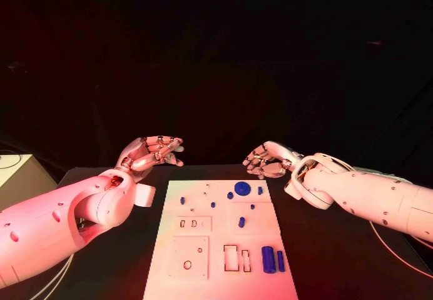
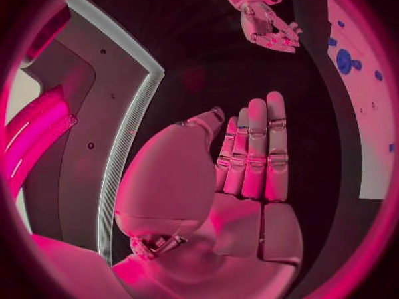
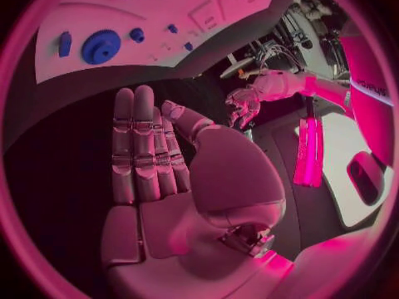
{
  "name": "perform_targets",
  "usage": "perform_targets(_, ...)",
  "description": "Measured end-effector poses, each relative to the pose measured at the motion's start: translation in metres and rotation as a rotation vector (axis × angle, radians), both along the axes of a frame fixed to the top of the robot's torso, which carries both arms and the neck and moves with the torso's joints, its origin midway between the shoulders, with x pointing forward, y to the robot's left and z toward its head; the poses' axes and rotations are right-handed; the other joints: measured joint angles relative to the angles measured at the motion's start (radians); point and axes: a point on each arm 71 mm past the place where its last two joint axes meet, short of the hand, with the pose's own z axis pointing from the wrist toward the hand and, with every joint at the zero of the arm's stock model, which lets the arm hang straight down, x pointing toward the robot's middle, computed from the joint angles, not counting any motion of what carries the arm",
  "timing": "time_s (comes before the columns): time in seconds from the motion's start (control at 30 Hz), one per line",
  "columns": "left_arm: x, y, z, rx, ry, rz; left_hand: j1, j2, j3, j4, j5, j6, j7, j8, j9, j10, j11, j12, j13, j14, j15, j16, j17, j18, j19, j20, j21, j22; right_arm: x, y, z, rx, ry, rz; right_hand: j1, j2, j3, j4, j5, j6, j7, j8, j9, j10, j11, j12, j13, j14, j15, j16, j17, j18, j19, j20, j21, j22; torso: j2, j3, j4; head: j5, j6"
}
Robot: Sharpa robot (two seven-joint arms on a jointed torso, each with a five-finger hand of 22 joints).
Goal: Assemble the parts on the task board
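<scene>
Judging by their look, the blue parts on the task board [image 1: 221, 237] are small, rigid, light pieces — smooth enough to slip from metal fingertips, so each wants a pinch across its middle rather than at an end. The gear [image 1: 243, 187] sits near the board's far edge; it is flat, so I would take it by its toothed rim from above. The two cylinders [image 1: 273, 259] lie side by side at the near right of the board, beside some rectangular slots; being round, they may roll if nudged — a grip across the diameter seems safest.

The left hand [image 1: 153, 153] hovers beyond the board's far left corner, fingers partly curled, holding nothing. The right hand [image 1: 267, 160] hangs beyond the far right corner over the black worktop [image 1: 343, 250], likewise partly curled and empty. Neither touches a part.
</scene>
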Motion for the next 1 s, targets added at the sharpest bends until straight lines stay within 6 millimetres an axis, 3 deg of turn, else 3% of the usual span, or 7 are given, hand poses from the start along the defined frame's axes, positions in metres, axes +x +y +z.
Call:
perform_targets(0.03, -0.002, 0.001, 0.002, -0.001, -0.001, -0.005, -0.005, -0.005, 0.006, -0.004, 0.000, -0.003, 0.000, 0.005, 0.006, 0.000, 0.000, 0.005, 0.005, -0.004, -0.004, 0.038, 0.027, 0.000, 0.019, -0.002, 0.037, 0.021, 0.000, 0.003, 0.001, -0.030, -0.012, 0.006, -0.023, -0.031, 0.031, 0.014, 0.011, 0.008, -0.006, -0.010, 0.013, 0.013, -0.008, -0.004, 0.006, 0.024, -0.011, 0.198, 0.145, 0.000, 0.083, -0.016, 0.169, 0.152, 0.003, -0.0009, 0.0015, -0.002, 0.000)
perform_targets(0.1, -0.005, 0.001, 0.005, -0.002, -0.002, -0.015, -0.016, -0.007, 0.016, -0.005, 0.000, -0.013, -0.001, 0.014, 0.015, 0.000, 0.000, 0.017, 0.015, -0.014, -0.009, 0.089, 0.062, 0.000, 0.023, -0.005, 0.087, 0.052, -0.002, 0.007, 0.002, -0.076, -0.032, 0.016, -0.041, -0.049, 0.046, 0.026, 0.013, 0.009, -0.007, -0.013, 0.021, 0.008, -0.012, -0.006, 0.009, 0.027, -0.014, 0.300, 0.212, -0.001, 0.123, -0.019, 0.264, 0.247, 0.011, -0.0029, 0.0053, -0.007, 0.000)
perform_targets(0.2, -0.010, -0.001, 0.009, -0.004, 0.000, -0.037, -0.029, -0.008, 0.018, -0.007, 0.000, -0.017, 0.000, 0.016, 0.024, -0.004, -0.004, 0.030, 0.026, -0.017, -0.008, 0.132, 0.090, 0.000, 0.022, -0.005, 0.136, 0.082, -0.004, 0.016, 0.002, -0.150, -0.063, 0.034, -0.052, -0.071, 0.063, 0.043, 0.013, 0.001, -0.014, -0.020, 0.031, -0.017, -0.013, -0.006, 0.024, 0.032, -0.019, 0.439, 0.350, -0.049, 0.203, -0.021, 0.449, 0.494, 0.022, -0.0057, 0.0115, -0.011, 0.003)
perform_targets(0.27, -0.014, -0.001, 0.011, -0.004, 0.001, -0.052, -0.031, -0.010, 0.023, -0.007, 0.000, -0.024, 0.000, 0.020, 0.029, -0.009, -0.002, 0.035, 0.033, -0.020, -0.008, 0.148, 0.100, 0.000, 0.022, -0.005, 0.159, 0.096, -0.005, 0.022, 0.002, -0.197, -0.084, 0.046, -0.052, -0.084, 0.072, 0.052, 0.013, -0.003, -0.018, -0.020, 0.038, -0.017, -0.014, -0.006, 0.035, 0.032, -0.019, 0.508, 0.421, -0.049, 0.226, -0.021, 0.511, 0.579, 0.029, -0.0070, 0.0151, -0.013, 0.004)
perform_targets(0.53, -0.024, -0.011, 0.016, -0.009, 0.011, -0.110, -0.078, -0.032, 0.010, 0.012, 0.000, -0.038, 0.003, 0.024, 0.036, -0.024, 0.002, 0.049, 0.046, -0.027, -0.001, 0.170, 0.115, 0.000, 0.017, 0.001, 0.203, 0.126, -0.008, 0.038, 0.000, -0.345, -0.150, 0.073, -0.060, -0.105, 0.080, 0.080, 0.014, -0.006, -0.021, -0.020, 0.056, -0.027, -0.017, -0.006, 0.060, 0.032, -0.019, 0.623, 0.541, -0.065, 0.249, -0.019, 0.600, 0.704, 0.056, -0.0161, 0.0324, -0.030, 0.008)
perform_targets(0.6, -0.026, -0.014, 0.015, -0.011, 0.016, -0.124, -0.078, -0.032, 0.010, 0.012, 0.000, -0.038, 0.003, 0.024, 0.036, -0.024, 0.002, 0.050, 0.048, -0.030, -0.004, 0.174, 0.115, 0.000, 0.017, 0.001, 0.205, 0.129, -0.008, 0.041, 0.000, -0.378, -0.163, 0.075, -0.059, -0.115, 0.081, 0.084, 0.007, -0.013, -0.021, -0.020, 0.061, -0.039, -0.015, -0.006, 0.064, 0.035, -0.017, 0.645, 0.564, -0.078, 0.252, -0.019, 0.615, 0.725, 0.062, -0.0191, 0.0368, -0.036, 0.006)
perform_targets(1.0, -0.030, -0.018, 0.015, -0.009, 0.027, -0.147, -0.078, -0.032, 0.010, 0.012, 0.000, -0.047, 0.005, 0.024, 0.041, -0.040, 0.004, 0.062, 0.057, -0.033, -0.002, 0.184, 0.121, 0.000, 0.009, 0.000, 0.234, 0.147, -0.008, 0.051, -0.006, -0.480, -0.196, 0.074, -0.060, -0.123, 0.080, 0.099, -0.005, -0.016, -0.025, -0.020, 0.069, -0.050, -0.015, -0.006, 0.072, 0.036, -0.016, 0.671, 0.591, -0.078, 0.252, -0.019, 0.627, 0.742, 0.083, -0.0280, 0.0494, -0.037, -0.003)
